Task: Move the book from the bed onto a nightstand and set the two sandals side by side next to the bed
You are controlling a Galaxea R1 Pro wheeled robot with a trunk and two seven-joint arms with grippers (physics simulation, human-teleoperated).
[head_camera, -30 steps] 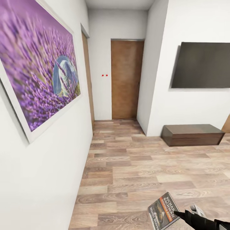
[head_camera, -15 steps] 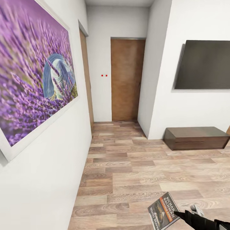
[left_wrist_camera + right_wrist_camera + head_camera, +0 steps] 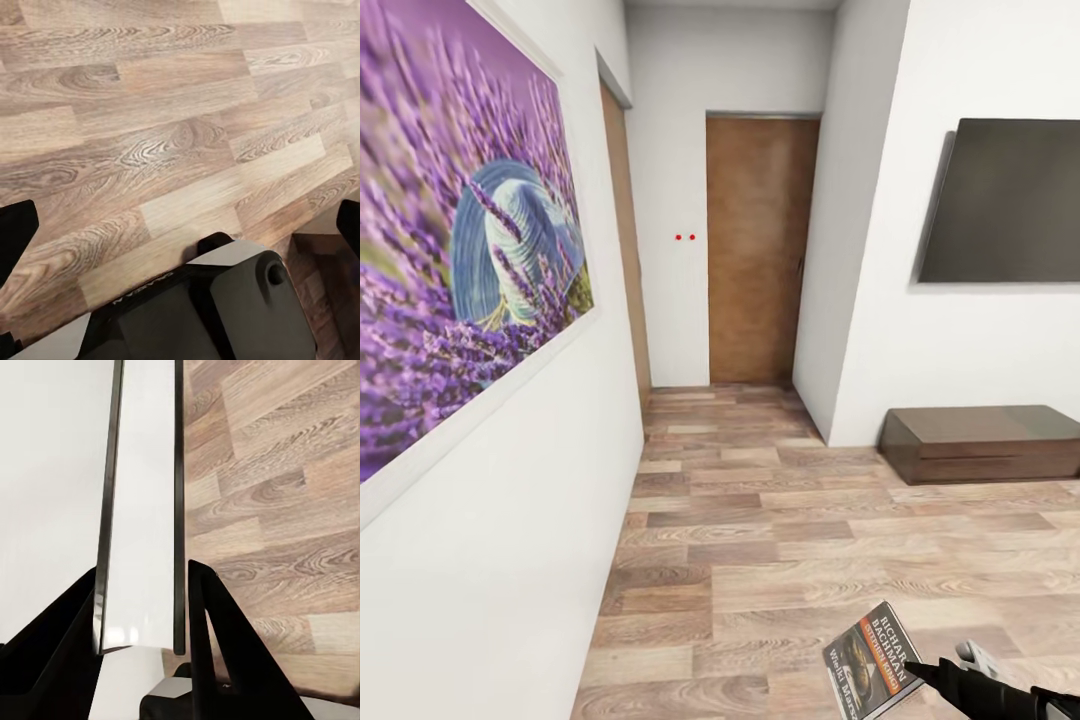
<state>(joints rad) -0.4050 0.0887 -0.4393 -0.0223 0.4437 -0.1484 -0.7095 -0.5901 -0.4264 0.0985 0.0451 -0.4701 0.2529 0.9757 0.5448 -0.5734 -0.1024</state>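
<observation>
My right gripper (image 3: 918, 672) is shut on the book (image 3: 870, 660), a thin paperback with a dark cover, an orange band and white "RICHARD BACHMAN" lettering. It hangs low at the bottom right of the head view, above the plank floor. In the right wrist view the book (image 3: 142, 510) is seen edge-on, its white pages between dark covers, with a black finger (image 3: 217, 645) on each side of it. My left gripper (image 3: 180, 229) is open over bare floor, its dark fingertips (image 3: 15, 240) far apart. The bed, the nightstand and the sandals are out of view.
A white wall with a large lavender painting (image 3: 460, 260) runs close on my left. A brown door (image 3: 755, 250) closes the short corridor ahead. On the right, a dark screen (image 3: 1010, 200) hangs above a long low dark-brown dresser (image 3: 985, 440). Wood-plank floor (image 3: 780, 540) lies open ahead.
The whole view has shifted: the painting looms larger and further left, and the screen and dresser have slid right. The book stays in my right gripper at the same spot in the view.
</observation>
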